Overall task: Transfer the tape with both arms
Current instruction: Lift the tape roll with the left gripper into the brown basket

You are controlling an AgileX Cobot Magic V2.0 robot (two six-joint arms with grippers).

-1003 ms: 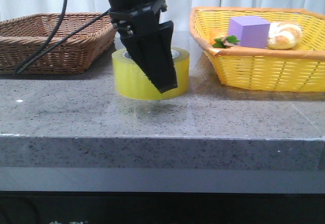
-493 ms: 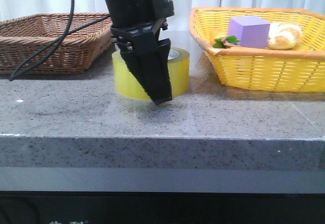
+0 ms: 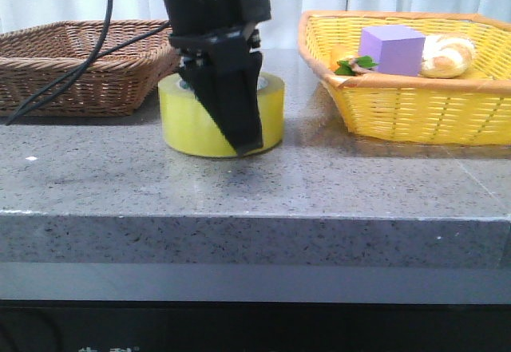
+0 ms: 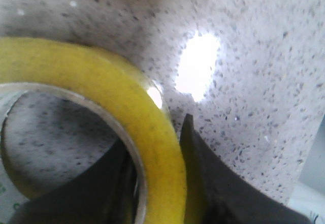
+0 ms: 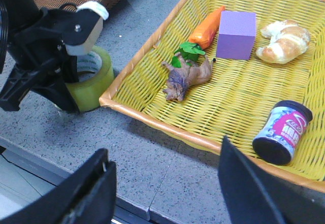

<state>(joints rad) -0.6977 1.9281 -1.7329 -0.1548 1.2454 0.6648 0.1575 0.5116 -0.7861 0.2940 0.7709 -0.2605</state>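
The tape [image 3: 185, 116], a wide yellow roll, stands at the middle of the grey table between two baskets. My left gripper [image 3: 239, 132] comes down from above and is shut on the roll's near wall, one finger inside the core and one outside. The left wrist view shows the yellow ring [image 4: 101, 87] pinched between the black fingers [image 4: 216, 183]. The right wrist view shows the tape [image 5: 95, 89] under the left arm [image 5: 45, 46]. My right gripper [image 5: 167, 183] is open and empty, above the table's front edge beside the yellow basket. It is out of the front view.
A brown wicker basket [image 3: 80, 69] stands at the back left. A yellow basket [image 3: 415, 104] at the right holds a purple cube [image 5: 236, 33], a carrot [image 5: 207, 23], a croissant [image 5: 284, 41], a toy animal [image 5: 185, 79] and a can [image 5: 283, 132].
My left gripper has moved slightly lower and closed on the tape, nudging it a little to the left. The baskets have not moved.
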